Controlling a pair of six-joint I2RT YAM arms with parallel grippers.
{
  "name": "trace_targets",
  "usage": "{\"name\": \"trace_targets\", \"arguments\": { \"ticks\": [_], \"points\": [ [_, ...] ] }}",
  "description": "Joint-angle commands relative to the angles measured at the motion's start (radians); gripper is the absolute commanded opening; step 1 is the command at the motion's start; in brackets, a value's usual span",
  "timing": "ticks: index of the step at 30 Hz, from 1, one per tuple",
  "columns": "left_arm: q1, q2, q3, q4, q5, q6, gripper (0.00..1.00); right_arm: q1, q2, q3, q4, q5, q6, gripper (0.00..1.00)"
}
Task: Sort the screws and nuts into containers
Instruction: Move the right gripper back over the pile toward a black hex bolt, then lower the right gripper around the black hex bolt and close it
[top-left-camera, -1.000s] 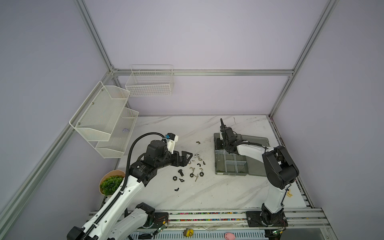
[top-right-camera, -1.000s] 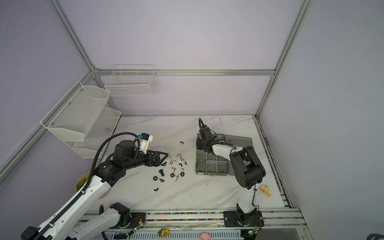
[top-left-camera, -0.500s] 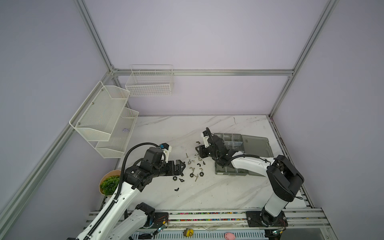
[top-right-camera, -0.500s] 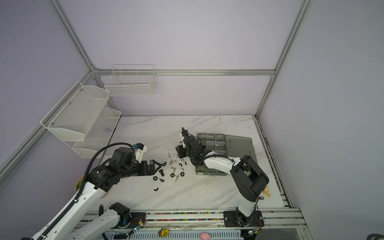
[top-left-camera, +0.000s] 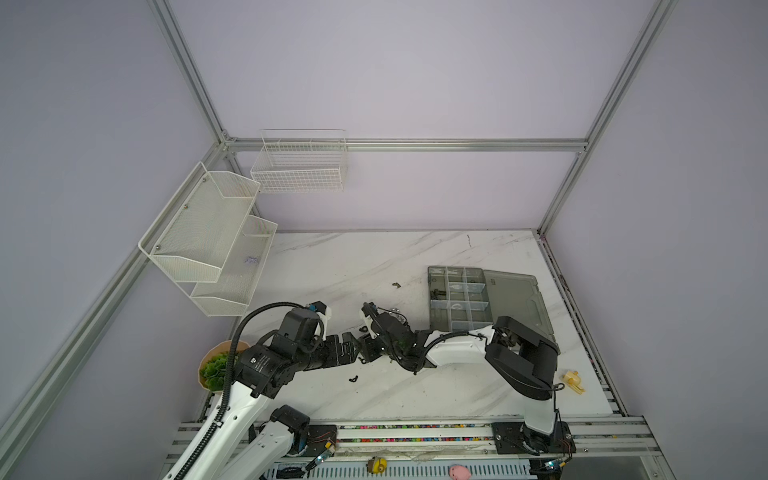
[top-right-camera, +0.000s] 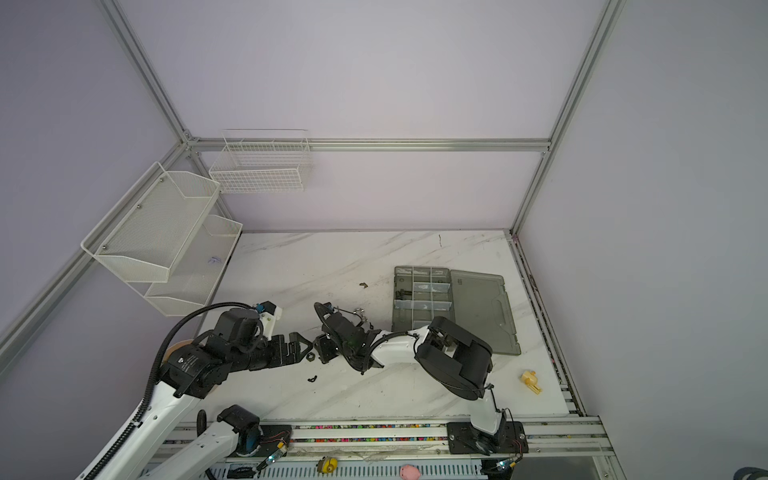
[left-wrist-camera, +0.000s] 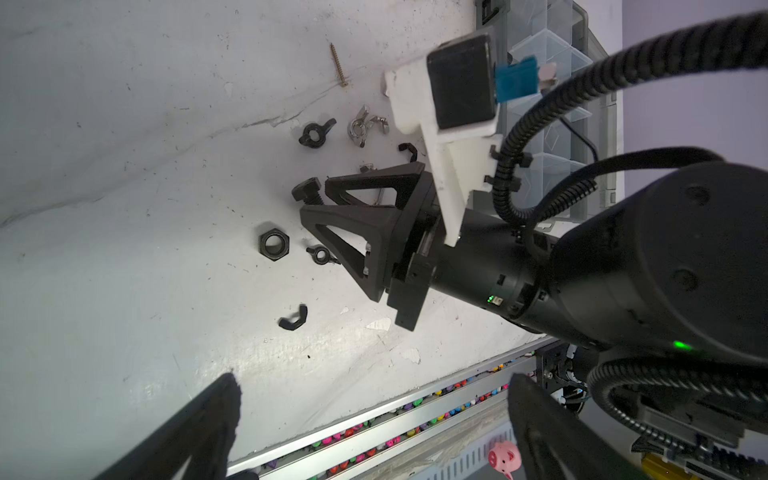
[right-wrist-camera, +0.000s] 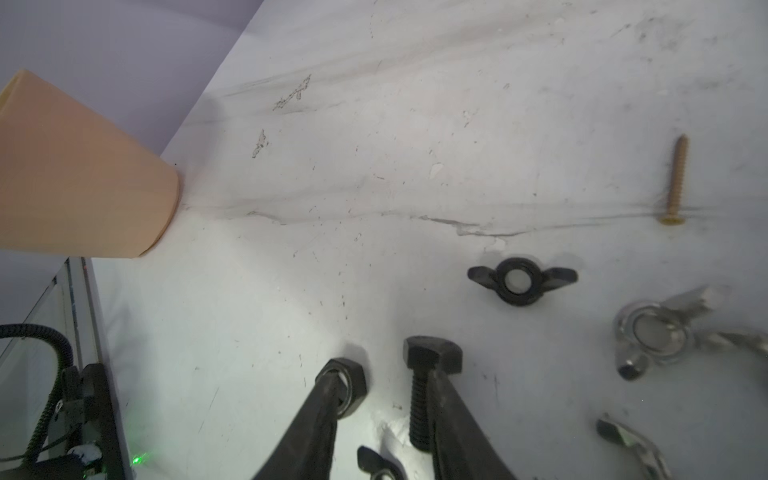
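Loose screws and nuts lie on the marble table left of the containers (top-left-camera: 430, 299), the compartments of the open grey organizer box. My right gripper (right-wrist-camera: 386, 382) is low over the pile, partly open and closing. A black hex bolt (right-wrist-camera: 428, 386) lies between its fingers against one of them, and a black hex nut (right-wrist-camera: 351, 388) sits at the other fingertip. Nearby lie a black wing nut (right-wrist-camera: 521, 280), a silver wing nut (right-wrist-camera: 652, 332) and a brass screw (right-wrist-camera: 675, 178). My left gripper (left-wrist-camera: 374, 382) faces the right gripper (left-wrist-camera: 316, 198), wide open and empty. In both top views the two grippers nearly meet (top-left-camera: 353, 347) (top-right-camera: 311, 349).
A beige pot with a green plant (top-left-camera: 216, 368) stands at the table's left edge, close to my left arm. White mesh shelves (top-left-camera: 208, 232) and a wire basket (top-left-camera: 299, 166) hang on the walls. A yellow toy (top-left-camera: 574, 380) lies front right. Small black wing nuts (top-left-camera: 353, 378) (top-left-camera: 397, 284) lie apart.
My right arm has swung from the organizer box left and forward down onto the pile. My left gripper drew back toward the front and is still moving.
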Motion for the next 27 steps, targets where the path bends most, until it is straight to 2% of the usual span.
{"name": "trace_targets", "arguments": {
  "ticks": [1, 6, 19, 27],
  "points": [
    [-0.002, -0.038, -0.033, 0.008, -0.014, -0.015, 1.0, 0.015, 0.036, 0.042, -0.073, 0.061, 0.029, 0.38],
    [-0.002, -0.054, -0.026, 0.018, -0.012, -0.009, 1.0, 0.023, 0.083, 0.087, -0.132, 0.117, 0.048, 0.32],
    [-0.003, -0.086, -0.032, 0.045, -0.015, -0.016, 1.0, 0.023, 0.113, 0.131, -0.197, 0.173, 0.068, 0.3],
    [-0.002, -0.098, -0.044, 0.049, -0.009, -0.015, 1.0, 0.023, 0.064, 0.147, -0.225, 0.195, 0.03, 0.31]
  ]
}}
